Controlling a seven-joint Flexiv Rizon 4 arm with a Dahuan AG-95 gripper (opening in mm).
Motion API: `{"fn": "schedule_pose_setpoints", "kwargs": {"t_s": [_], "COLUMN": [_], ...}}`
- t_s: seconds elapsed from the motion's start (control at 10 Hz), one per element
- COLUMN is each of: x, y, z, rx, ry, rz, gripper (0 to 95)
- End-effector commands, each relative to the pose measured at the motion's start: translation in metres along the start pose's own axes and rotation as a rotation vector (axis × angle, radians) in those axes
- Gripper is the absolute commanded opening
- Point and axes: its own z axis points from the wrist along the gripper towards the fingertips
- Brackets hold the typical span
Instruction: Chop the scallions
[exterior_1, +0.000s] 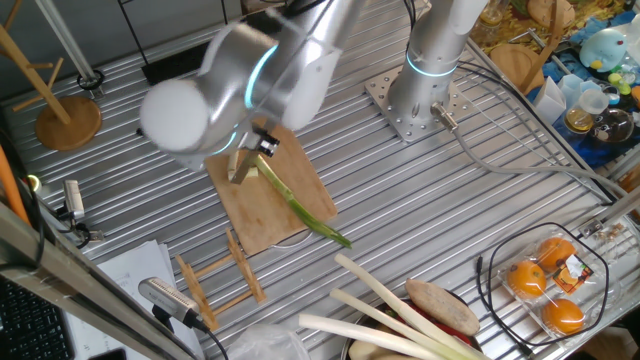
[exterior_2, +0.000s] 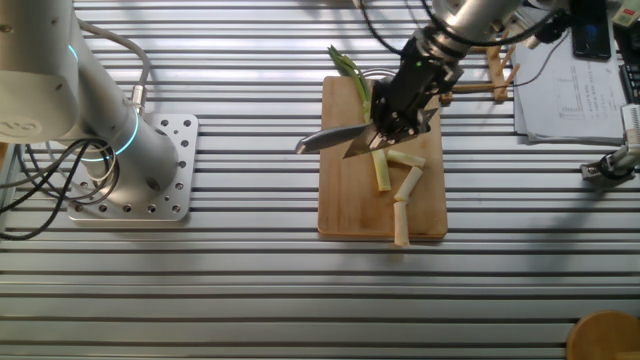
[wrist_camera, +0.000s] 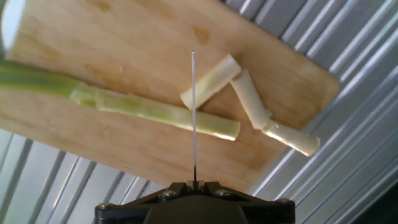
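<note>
So the pincer (exterior_2: 400, 100) is clamped on a knife (exterior_2: 335, 139), blade sticking out sideways over the left edge of the board (exterior_2: 345, 205) in the other fixed view. In the hand view the blade (wrist_camera: 193, 112) shows edge-on as a thin line, right across the scallion (wrist_camera: 155, 111) near its cut pale end. Can't tell from that view whether the edge is touching the stalk or just above it.

The scallion lies lengthwise on the board, the pale end around the middle and the dark green leaf tip (exterior_1: 335, 235) hanging off the board's edge onto the desk (exterior_1: 450, 200). Three cut pieces (wrist_camera: 249, 99) sit just beside the stalk's cut end on the board: one short chunk angled against the blade line, a second one next to it, and a third (wrist_camera: 291, 138) at the board's rim, poking slightly over it. The three nearly touch end to end in a zigzag.

Off the board: a small wooden rack (exterior_1: 215, 280) just beside it, thick pale stalks (exterior_1: 400, 310) lying near the front of the desk in one fixed view, a packet of oranges (exterior_1: 545, 280) to the right, and some papers (exterior_2: 570, 90). The arm's base (exterior_2: 130, 180) is bolted to the desk, well apart from the board.
</note>
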Motion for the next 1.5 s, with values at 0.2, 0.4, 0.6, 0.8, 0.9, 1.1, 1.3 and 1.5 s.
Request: {"fn": "schedule_pose_setpoints", "kwargs": {"t_s": [0.2, 0.4, 0.6, 0.8, 0.9, 1.1, 1.3, 1.5], "x": [-0.0055, -0.0060, -0.0069, -0.0069, -0.0052, -0.0030, -0.0013, -0.0022], "y": [0.0000, 0.0002, -0.0004, -0.0010, -0.0019, -0.0034, -0.0056, -0.0063], "z": [-0.0008, -0.0007, 0.0011, 0.0020, 0.0023, 0.0031, 0.0056, 0.0078], "rx": [-0.021, -0.002, 0.026, 0.046, 0.069, 0.088, 0.104, 0.104], "ry": [0.011, 0.039, 0.061, 0.074, 0.084, 0.095, 0.103, 0.103], "rz": [-0.034, -0.052, -0.069, -0.066, -0.069, -0.068, -0.071, -0.076], "gripper": [0.0, 0.0, 0.0, 0.0, 0.0, 0.0, 0.0, 0.0]}}
